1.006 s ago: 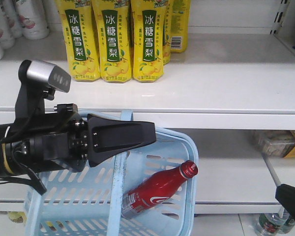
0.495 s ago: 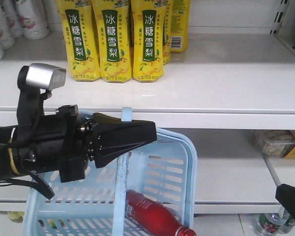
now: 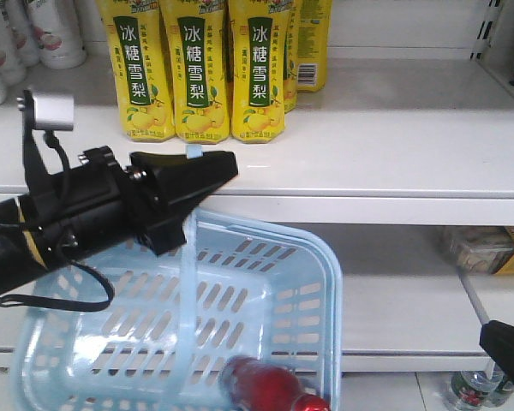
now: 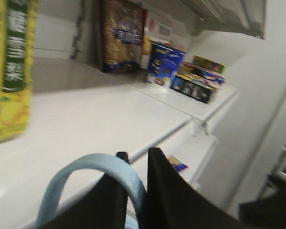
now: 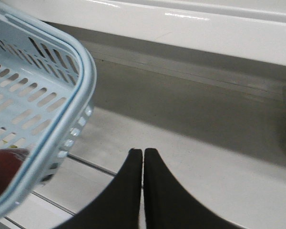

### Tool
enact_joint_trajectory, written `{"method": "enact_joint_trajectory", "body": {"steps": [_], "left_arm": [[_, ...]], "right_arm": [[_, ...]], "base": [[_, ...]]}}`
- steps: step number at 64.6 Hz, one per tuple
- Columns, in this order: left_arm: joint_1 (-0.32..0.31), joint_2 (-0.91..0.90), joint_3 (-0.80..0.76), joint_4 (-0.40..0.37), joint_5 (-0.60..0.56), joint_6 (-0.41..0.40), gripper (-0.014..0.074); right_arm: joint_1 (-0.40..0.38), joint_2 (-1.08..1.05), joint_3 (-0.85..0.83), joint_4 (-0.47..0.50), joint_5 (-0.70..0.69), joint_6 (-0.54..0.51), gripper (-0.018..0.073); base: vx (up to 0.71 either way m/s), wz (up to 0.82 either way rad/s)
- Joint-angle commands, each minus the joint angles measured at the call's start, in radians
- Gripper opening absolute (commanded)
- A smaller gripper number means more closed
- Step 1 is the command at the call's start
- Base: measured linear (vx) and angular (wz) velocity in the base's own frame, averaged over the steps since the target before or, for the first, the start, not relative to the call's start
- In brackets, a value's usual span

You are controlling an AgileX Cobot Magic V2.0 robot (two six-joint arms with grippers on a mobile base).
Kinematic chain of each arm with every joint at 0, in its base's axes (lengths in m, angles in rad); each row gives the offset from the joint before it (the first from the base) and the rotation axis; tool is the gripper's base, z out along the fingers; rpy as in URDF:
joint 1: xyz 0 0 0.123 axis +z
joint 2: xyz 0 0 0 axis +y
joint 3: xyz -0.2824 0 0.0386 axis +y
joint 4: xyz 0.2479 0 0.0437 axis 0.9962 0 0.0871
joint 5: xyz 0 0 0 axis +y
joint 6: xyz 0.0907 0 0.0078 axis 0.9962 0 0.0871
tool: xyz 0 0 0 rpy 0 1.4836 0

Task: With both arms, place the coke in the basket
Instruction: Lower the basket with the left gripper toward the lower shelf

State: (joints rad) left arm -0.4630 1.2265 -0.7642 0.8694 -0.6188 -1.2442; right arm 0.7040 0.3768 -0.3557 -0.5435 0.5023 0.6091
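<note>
My left gripper (image 3: 214, 167) is shut on the light blue handle (image 3: 191, 248) of the light blue basket (image 3: 325, 282) and holds it up in front of the white shelves. The handle arches between the black jaws in the left wrist view (image 4: 88, 167). The red coke bottle (image 3: 261, 385) lies at the basket's lower front, its cap toward the right corner. My right gripper (image 5: 143, 153) is shut and empty, low at the right, with the basket's corner (image 5: 81, 90) to its left. A red patch of the bottle (image 5: 5, 171) shows through the basket wall.
Yellow drink bottles (image 3: 188, 73) stand on the upper white shelf (image 3: 385, 137), white bottles (image 3: 34, 34) at its far left. Packaged goods (image 3: 484, 248) sit on the lower shelf at the right. Boxes (image 4: 167, 64) stand further along the shelf in the left wrist view.
My left gripper has moved level and tilted, carrying the basket by its handle. The basket has tipped and the coke bottle has slid to the basket's lower front. The right gripper stays still.
</note>
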Motion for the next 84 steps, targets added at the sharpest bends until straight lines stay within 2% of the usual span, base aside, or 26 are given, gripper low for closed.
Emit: {"method": "enact_joint_trajectory", "body": {"steps": [1,8,14,27,33,45,55,61,79,84], "left_arm": [[0.025,-0.065,-0.058,-0.274,0.196,0.212,-0.0006],[0.025,-0.115,-0.024,-0.374,0.303,0.285,-0.0006],[0.025,-0.161,0.023,-0.428,0.342,0.34,-0.0006],[0.025,-0.272,0.155,-0.435,0.343,0.414,-0.0006],[0.025,-0.32,0.221,-0.478,0.343,0.469,-0.0006],[0.025,-0.403,0.343,-0.641,0.343,0.698,-0.0006],[0.025,-0.483,0.429,-0.766,0.343,0.828,-0.0006],[0.025,-0.523,0.471,-0.807,0.339,0.871,-0.0006],[0.025,-0.651,0.51,-0.823,0.312,0.881,-0.0006],[0.025,-0.678,0.51,-0.823,0.316,0.914,-0.0006]], "right_arm": [[-0.005,0.007,-0.029,-0.03,-0.063,-0.002,-0.0002],[-0.005,0.007,-0.029,-0.03,-0.06,-0.002,-0.0002],[-0.005,0.007,-0.029,-0.03,-0.06,-0.002,-0.0002],[-0.005,0.007,-0.029,-0.03,-0.06,-0.002,-0.0002],[-0.005,0.007,-0.029,-0.03,-0.06,-0.002,-0.0002],[-0.005,0.007,-0.029,-0.03,-0.06,-0.002,-0.0002],[-0.005,0.007,-0.029,-0.03,-0.06,-0.002,-0.0002],[-0.005,0.007,-0.029,-0.03,-0.06,-0.002,-0.0002],[-0.005,0.007,-0.029,-0.03,-0.06,-0.002,-0.0002],[-0.005,0.007,-0.029,-0.03,-0.06,-0.002,-0.0002]], "base": [[0.0,0.0],[0.0,0.0],[0.0,0.0],[0.0,0.0],[0.0,0.0],[0.0,0.0],[0.0,0.0],[0.0,0.0],[0.0,0.0],[0.0,0.0]]}}
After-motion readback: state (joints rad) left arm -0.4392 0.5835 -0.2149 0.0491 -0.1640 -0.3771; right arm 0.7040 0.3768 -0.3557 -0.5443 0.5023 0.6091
